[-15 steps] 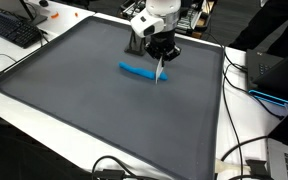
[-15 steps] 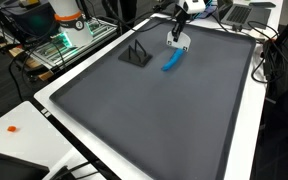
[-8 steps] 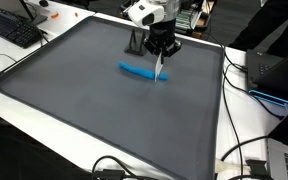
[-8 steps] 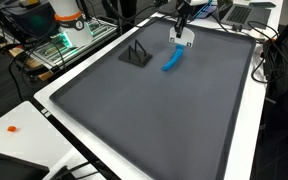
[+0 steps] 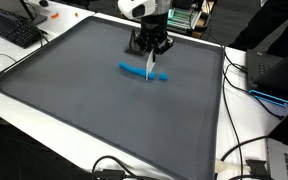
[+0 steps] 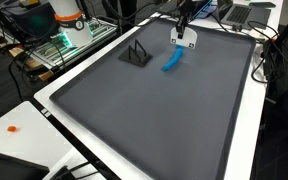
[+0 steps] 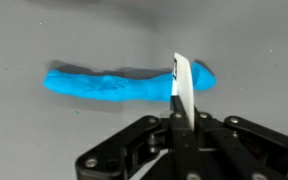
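A blue, lumpy strip (image 5: 134, 70) lies on the grey mat (image 5: 94, 110) towards the far side; it also shows in the other exterior view (image 6: 170, 64) and across the wrist view (image 7: 109, 84). My gripper (image 5: 151, 50) (image 6: 184, 27) hangs over the strip, shut on a thin white flat blade (image 7: 182, 88) that points down. The blade's tip (image 5: 151, 67) (image 6: 185, 39) is at one end part of the strip; I cannot tell whether it touches. In the wrist view the jaws (image 7: 179, 128) clamp the blade's upper end.
A small black wire stand (image 6: 136, 54) sits on the mat beside the strip, partly behind the arm (image 5: 135, 42). A keyboard (image 5: 14, 30), a laptop (image 5: 276, 75) and cables (image 5: 234, 150) lie round the mat's white border. An orange bit (image 6: 12, 128) lies on the white table.
My gripper has moved up and sideways with the white blade, staying over the strip's end part. The blue strip is in the same place, but now has a small piece cut off at one end.
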`<action>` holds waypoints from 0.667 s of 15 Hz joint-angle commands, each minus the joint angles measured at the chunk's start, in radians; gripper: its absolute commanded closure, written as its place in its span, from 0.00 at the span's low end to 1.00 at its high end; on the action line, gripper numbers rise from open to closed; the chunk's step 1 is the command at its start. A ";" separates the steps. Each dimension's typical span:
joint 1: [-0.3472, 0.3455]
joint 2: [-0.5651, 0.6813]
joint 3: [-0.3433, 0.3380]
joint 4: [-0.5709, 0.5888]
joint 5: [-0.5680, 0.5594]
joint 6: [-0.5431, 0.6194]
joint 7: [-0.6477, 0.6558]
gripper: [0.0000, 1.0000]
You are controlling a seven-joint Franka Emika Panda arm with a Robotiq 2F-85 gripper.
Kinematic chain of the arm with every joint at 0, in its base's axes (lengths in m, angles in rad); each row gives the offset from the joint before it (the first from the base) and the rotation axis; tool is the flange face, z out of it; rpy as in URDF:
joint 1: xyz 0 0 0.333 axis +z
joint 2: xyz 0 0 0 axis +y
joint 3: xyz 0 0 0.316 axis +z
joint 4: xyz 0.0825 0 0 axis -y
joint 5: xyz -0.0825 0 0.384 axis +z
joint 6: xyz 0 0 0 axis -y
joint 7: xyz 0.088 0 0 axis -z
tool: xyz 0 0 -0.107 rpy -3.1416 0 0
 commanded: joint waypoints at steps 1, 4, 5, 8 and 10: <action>-0.008 0.013 -0.007 0.007 -0.031 -0.003 -0.016 0.99; -0.009 0.026 -0.009 0.011 -0.039 0.000 -0.019 0.99; -0.009 0.032 -0.009 0.013 -0.040 0.000 -0.022 0.99; -0.010 0.048 -0.009 0.018 -0.046 0.006 -0.032 0.99; -0.007 0.058 -0.013 0.022 -0.059 0.011 -0.037 0.99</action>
